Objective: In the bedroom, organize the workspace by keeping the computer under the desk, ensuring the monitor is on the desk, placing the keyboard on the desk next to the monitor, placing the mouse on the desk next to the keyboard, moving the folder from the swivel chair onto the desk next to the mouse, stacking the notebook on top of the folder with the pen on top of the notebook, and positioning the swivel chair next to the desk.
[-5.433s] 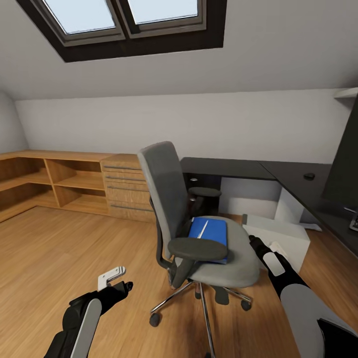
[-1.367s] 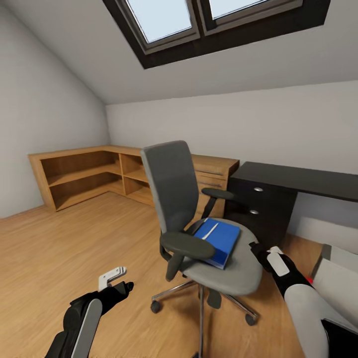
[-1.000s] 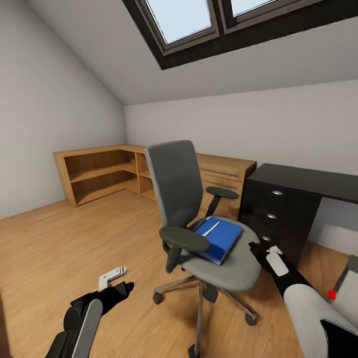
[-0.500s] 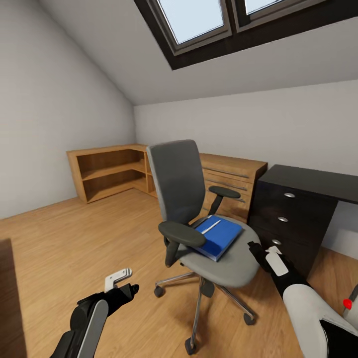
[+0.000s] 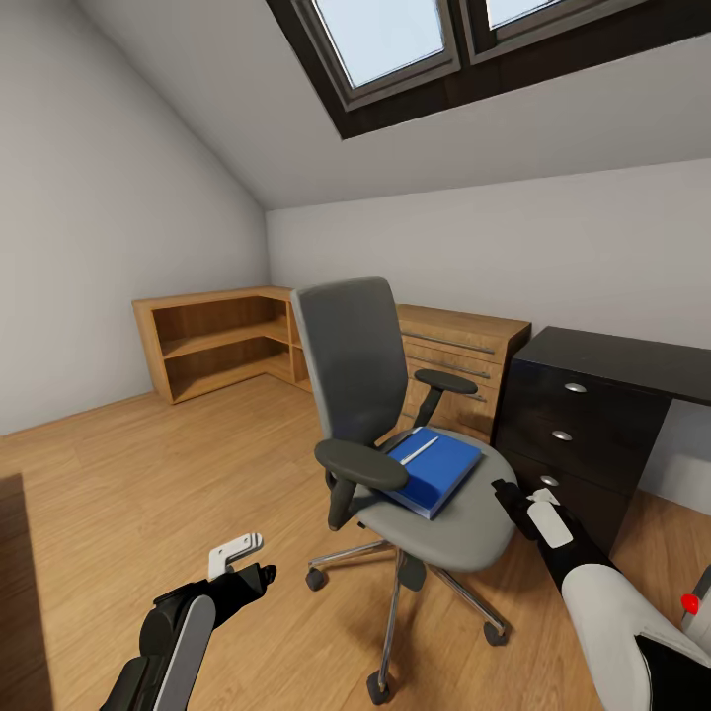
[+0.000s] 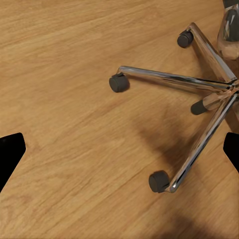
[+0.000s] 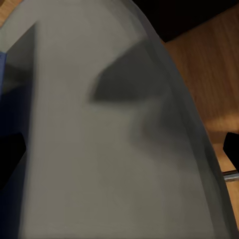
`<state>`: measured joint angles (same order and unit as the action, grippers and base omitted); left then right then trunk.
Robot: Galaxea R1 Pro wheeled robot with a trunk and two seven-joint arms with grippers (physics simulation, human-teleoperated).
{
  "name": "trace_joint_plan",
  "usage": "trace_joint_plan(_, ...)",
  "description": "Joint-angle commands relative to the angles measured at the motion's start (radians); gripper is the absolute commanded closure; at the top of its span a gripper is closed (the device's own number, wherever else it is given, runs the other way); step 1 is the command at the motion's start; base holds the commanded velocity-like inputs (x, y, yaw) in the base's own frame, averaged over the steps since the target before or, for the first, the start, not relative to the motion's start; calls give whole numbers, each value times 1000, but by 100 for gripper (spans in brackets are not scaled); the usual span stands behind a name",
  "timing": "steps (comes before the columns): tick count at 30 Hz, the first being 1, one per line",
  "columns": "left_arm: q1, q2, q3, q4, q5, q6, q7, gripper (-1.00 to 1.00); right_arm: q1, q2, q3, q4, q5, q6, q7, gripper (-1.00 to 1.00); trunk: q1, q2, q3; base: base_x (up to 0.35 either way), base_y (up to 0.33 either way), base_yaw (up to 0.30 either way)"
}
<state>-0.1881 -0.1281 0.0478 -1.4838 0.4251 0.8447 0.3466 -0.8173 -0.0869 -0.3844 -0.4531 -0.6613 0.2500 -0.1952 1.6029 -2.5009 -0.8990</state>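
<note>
The swivel chair (image 5: 446,513), grey with black armrests and a chrome star base (image 6: 199,84), stands in mid-floor. On its seat lies the blue folder (image 5: 439,476) with a thin pale pen (image 5: 420,451) across its top. My right gripper (image 5: 513,499) is open at the seat's near right edge, its fingers apart over the grey seat pad (image 7: 119,149). Low to the chair's left, my left gripper (image 5: 242,558) is open above the floor, beside the casters (image 6: 119,154). A grey corner with a red light, the computer (image 5: 694,599), peeks in at lower right. Monitor, keyboard, mouse and notebook are out of view.
A black drawer cabinet (image 5: 583,434) stands right behind the chair's right side. Light-wood shelves (image 5: 212,341) and a wooden drawer unit (image 5: 464,355) line the far walls under a sloped ceiling. Open wooden floor (image 5: 148,474) stretches to the left.
The whole view swung around the chair over the earlier frames, bringing the left wall and shelves into sight. In the last half second nothing moved; the folder stays on the seat.
</note>
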Motion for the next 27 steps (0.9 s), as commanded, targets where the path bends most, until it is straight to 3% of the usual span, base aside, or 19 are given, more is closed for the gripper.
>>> trace_joint_plan(1,-1,-1,1,-1,11,3,8,-100,0,0,-1,-2,-9,4,-6,-100,0,0,-1,0,0,0)
trace_joint_plan(13,-1,-1,1,-1,11,4,9,-100,0,0,-2,-2,-9,5,-6,-100,0,0,-1,-27,0,0)
trace_joint_plan(22,-1,1,1,12,11,4,8,-100,0,0,-1,-2,-8,3,-6,-100,0,0,-1,-264,-49,0)
trace_joint_plan(27,-1,2,1,13,9,2,8,-100,0,11,-1,0,-9,3,-5,-100,0,0,-1,-30,-6,0)
